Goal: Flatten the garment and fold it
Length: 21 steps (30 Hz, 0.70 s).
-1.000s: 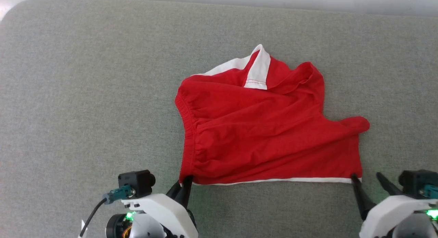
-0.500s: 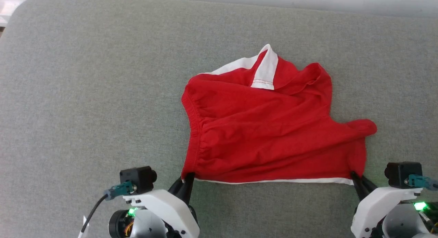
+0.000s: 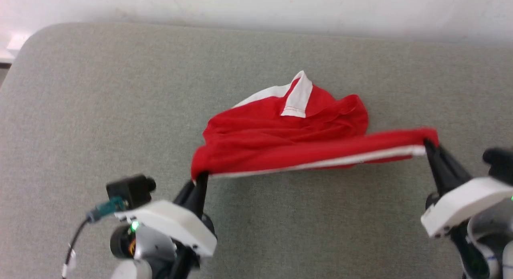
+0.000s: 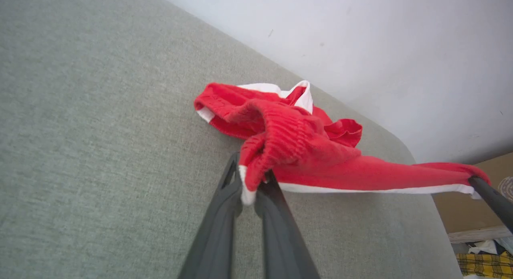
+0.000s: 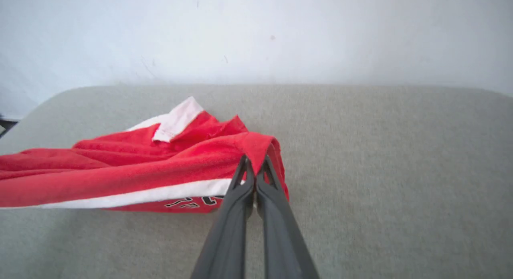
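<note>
Jaws pinched on shorts (image 3: 280,142): left gripper (image 3: 199,178) at waistband end, right gripper (image 3: 428,144) at opposite end. White trim (image 3: 320,164) taut between, above grey surface (image 3: 100,110); rest bunched.

In the right wrist view, black print (image 5: 192,201) on the shorts (image 5: 120,174) peeks below the white stripe, perhaps digits, unreadable; the shorts run off the left edge.

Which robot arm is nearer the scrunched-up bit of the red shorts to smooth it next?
Probably left: the left gripper, shut on the red fabric shorts, sits beside their bunched part; the right gripper grips the stretched-out corner.
</note>
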Tool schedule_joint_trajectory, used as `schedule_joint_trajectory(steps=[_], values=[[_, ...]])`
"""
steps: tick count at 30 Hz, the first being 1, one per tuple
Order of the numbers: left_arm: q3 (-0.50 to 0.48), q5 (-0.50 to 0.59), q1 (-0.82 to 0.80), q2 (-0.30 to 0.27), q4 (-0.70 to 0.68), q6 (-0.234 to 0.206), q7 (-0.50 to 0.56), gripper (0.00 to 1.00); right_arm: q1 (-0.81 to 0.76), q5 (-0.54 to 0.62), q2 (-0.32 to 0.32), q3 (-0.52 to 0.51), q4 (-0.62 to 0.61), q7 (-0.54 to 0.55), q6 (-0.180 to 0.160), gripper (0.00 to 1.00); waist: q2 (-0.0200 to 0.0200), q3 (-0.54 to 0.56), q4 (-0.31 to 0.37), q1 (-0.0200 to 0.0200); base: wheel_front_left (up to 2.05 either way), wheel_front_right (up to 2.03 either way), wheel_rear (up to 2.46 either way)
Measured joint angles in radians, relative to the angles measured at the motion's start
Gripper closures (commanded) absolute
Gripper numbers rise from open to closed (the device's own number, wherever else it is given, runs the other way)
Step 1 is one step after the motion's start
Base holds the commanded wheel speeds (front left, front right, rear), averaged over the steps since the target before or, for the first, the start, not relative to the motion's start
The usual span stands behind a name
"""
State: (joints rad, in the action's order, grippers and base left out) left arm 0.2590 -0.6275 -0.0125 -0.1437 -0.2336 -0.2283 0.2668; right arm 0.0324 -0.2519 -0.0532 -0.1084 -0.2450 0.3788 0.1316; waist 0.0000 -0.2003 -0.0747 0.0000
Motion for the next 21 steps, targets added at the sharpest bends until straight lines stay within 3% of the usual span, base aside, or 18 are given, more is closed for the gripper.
schedule_joint_trajectory(steps=[9,21], values=[[-0.019,0.005,-0.289,-0.058,-0.073,0.000,0.142,1.00,0.286,-0.034,-0.061,0.037,-0.117,0.105,0.000,1.00,0.0000,0.060,0.044,0.0000,0.00,0.00,0.00],[-0.042,0.007,-0.709,-0.101,-0.016,-0.051,0.378,1.00,0.634,-0.109,-0.138,0.098,-0.076,0.238,0.000,1.00,0.0000,0.053,0.075,0.0001,0.00,0.00,0.00]])
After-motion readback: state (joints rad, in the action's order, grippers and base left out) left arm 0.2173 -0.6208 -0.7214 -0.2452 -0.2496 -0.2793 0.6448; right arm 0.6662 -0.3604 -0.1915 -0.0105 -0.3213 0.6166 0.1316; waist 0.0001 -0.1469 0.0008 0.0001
